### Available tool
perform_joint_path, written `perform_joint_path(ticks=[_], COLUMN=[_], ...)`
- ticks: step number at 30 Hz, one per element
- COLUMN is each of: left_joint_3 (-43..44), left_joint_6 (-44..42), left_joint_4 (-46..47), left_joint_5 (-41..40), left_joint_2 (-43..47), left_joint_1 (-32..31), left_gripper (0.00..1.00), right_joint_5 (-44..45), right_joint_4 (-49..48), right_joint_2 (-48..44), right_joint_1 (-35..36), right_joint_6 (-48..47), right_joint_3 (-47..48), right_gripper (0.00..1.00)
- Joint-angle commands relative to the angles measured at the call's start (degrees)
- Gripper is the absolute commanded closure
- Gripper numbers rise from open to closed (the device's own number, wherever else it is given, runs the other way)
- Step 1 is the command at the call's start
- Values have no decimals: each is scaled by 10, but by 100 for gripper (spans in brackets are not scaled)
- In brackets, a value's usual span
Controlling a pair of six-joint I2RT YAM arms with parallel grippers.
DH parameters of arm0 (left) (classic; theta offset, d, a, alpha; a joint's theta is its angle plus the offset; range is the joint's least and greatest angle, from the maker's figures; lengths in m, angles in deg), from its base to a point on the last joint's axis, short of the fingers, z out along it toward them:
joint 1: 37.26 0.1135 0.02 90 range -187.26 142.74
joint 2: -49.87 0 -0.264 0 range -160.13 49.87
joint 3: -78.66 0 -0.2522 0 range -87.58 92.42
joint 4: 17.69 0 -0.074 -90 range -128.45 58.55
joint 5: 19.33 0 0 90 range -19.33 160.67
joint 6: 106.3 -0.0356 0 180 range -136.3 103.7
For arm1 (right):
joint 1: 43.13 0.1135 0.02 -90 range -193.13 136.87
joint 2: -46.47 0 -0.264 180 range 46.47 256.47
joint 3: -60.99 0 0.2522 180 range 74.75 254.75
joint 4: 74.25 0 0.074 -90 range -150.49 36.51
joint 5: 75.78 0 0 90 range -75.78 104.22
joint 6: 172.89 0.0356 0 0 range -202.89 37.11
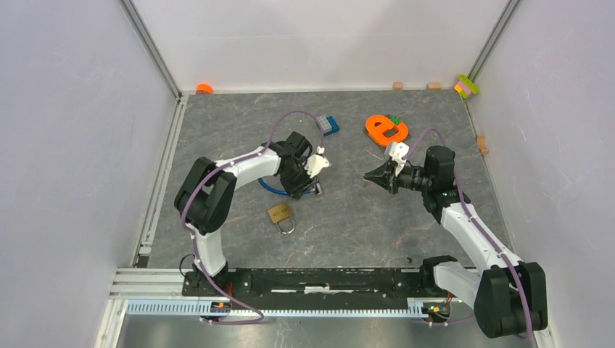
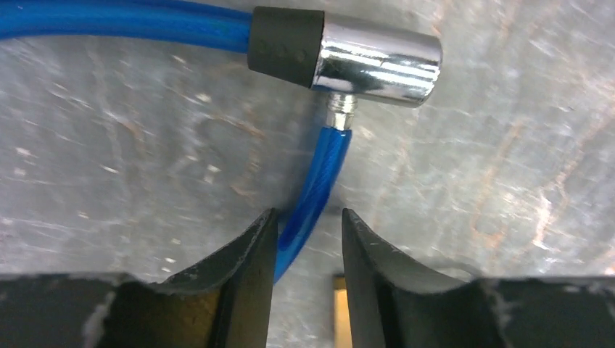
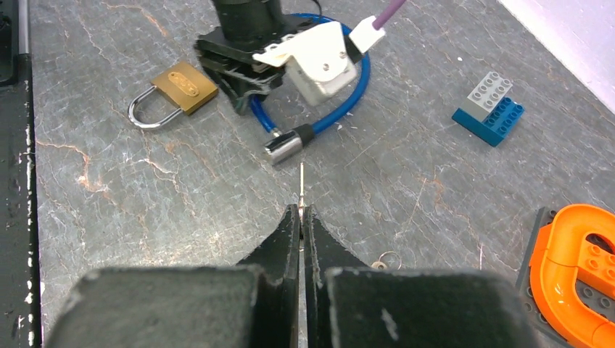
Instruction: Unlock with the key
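Observation:
My right gripper (image 3: 301, 210) is shut on a thin key; its blade (image 3: 302, 181) sticks out past the fingertips and points at the chrome lock cylinder (image 3: 284, 147) of a blue cable lock (image 3: 355, 94). In the top view the right gripper (image 1: 368, 175) hovers right of the left gripper (image 1: 310, 188). My left gripper (image 2: 308, 214) is low over the table, jaws apart, with the blue cable (image 2: 323, 174) running between them against the left finger; the chrome cylinder (image 2: 377, 61) lies just ahead. A brass padlock (image 1: 281, 214) lies near it, also in the right wrist view (image 3: 178, 90).
A small key ring (image 3: 388, 259) lies on the table by my right fingers. A blue and grey brick stack (image 1: 328, 124) and an orange curved toy piece (image 1: 386, 130) sit farther back. Small blocks line the back wall (image 1: 397, 85).

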Motion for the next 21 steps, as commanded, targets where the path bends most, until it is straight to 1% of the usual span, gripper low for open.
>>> perform_joint_path(ticks=[1, 4, 7, 9, 12, 14, 15, 18, 19, 21], left_joint_3=[-20, -1, 18, 14, -13, -13, -2, 65, 86, 110], left_joint_6=[49, 33, -20, -98, -262, -362, -393, -522, -576, -656], left_joint_4=[-6, 5, 20, 39, 71, 73, 65, -24, -59, -96], left_joint_5=[22, 17, 30, 55, 98, 118, 122, 132, 135, 142], left_joint_2=[59, 73, 87, 98, 109, 99, 88, 36, 19, -5], left_joint_1=[-8, -8, -8, -8, -9, -9, -8, -7, -7, -5], left_gripper=[48, 38, 33, 32, 30, 29, 28, 28, 28, 27], right_joint_5=[-18, -20, -21, -27, -55, -65, -66, -71, -73, -79], right_joint_4=[-21, -19, -18, -20, -41, -53, -54, -46, -44, -45], right_joint_2=[1, 0, -4, -6, -4, -6, -8, -18, -24, -33], right_joint_1=[-2, -2, -3, -8, -30, -48, -59, -79, -95, -111], right_joint_6=[5, 6, 5, 10, 46, 67, 74, 78, 79, 85], right_joint_3=[-1, -1, -3, -3, -6, -7, -7, -9, -13, -20], right_gripper=[100, 100, 100, 100, 100, 100, 100, 100, 100, 100])
